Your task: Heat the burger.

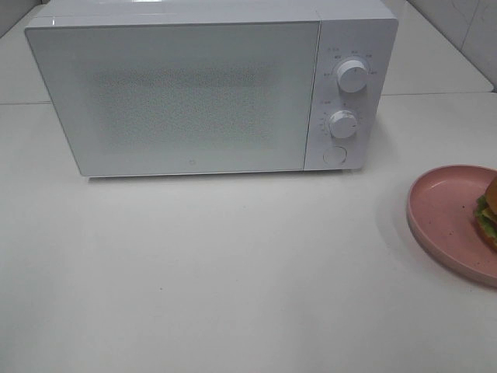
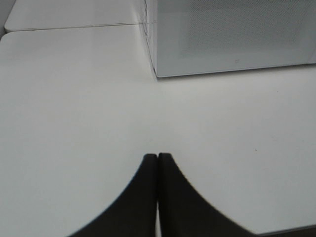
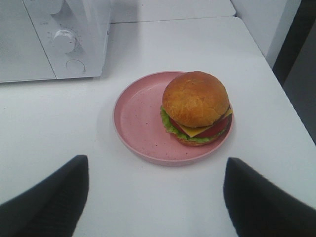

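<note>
The burger (image 3: 196, 106), with golden bun, lettuce, cheese and patty, sits on a pink speckled plate (image 3: 138, 118); only a sliver of the burger (image 1: 488, 210) shows at the right edge of the high view, on the plate (image 1: 446, 214). My right gripper (image 3: 155, 195) stands open above the table, short of the plate, its fingers wide apart and holding nothing. My left gripper (image 2: 158, 158) is shut, fingertips touching, over bare table in front of the microwave's (image 2: 232, 34) left corner. Neither arm shows in the high view.
The white microwave (image 1: 178, 93) stands at the back of the table with its door closed. On its right panel are two knobs (image 1: 353, 75) and a round button (image 1: 335, 155). The table's right edge (image 3: 291, 108) runs close beside the plate.
</note>
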`<control>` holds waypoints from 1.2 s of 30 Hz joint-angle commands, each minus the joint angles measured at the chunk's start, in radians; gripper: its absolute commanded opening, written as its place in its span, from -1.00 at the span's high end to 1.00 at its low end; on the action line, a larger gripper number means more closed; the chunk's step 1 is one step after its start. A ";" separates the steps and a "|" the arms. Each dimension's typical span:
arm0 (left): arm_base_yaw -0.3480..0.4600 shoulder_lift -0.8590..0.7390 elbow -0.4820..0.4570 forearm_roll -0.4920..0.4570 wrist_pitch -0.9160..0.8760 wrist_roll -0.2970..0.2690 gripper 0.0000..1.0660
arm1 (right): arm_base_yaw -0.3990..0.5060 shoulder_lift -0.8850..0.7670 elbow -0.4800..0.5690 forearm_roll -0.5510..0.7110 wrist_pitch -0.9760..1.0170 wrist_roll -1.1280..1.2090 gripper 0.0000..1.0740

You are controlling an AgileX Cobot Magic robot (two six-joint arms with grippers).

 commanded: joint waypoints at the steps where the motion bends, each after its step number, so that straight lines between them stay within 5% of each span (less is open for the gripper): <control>1: 0.034 -0.034 0.004 -0.004 -0.007 -0.002 1.00 | -0.015 -0.004 0.001 -0.005 -0.013 -0.018 -0.37; 17: 0.122 -0.041 0.004 0.003 -0.007 -0.002 1.00 | -0.013 -0.004 0.001 -0.005 -0.013 -0.018 -0.37; 36: 0.122 -0.041 0.004 0.003 -0.007 -0.002 1.00 | -0.013 -0.004 0.001 -0.005 -0.013 -0.018 -0.37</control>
